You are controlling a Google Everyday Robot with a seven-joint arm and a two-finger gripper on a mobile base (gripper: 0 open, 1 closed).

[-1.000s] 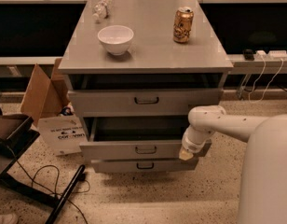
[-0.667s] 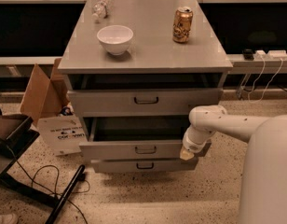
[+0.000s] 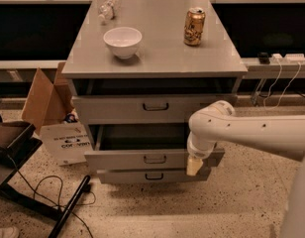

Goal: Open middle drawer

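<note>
Over the last second: gripper moved up, grip state could not be told. The middle drawer stood pulled out, front touching gripper's left. Task looked nearly done.

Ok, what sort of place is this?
Probably a lab or office workspace: a grey drawer cabinet, speckled floor, a cardboard box, cables along the wall. The claw is at the right front of the open middle drawer.

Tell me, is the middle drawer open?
Open: the middle drawer juts out, its inside showing. The gripper hangs at its front edge.
</note>
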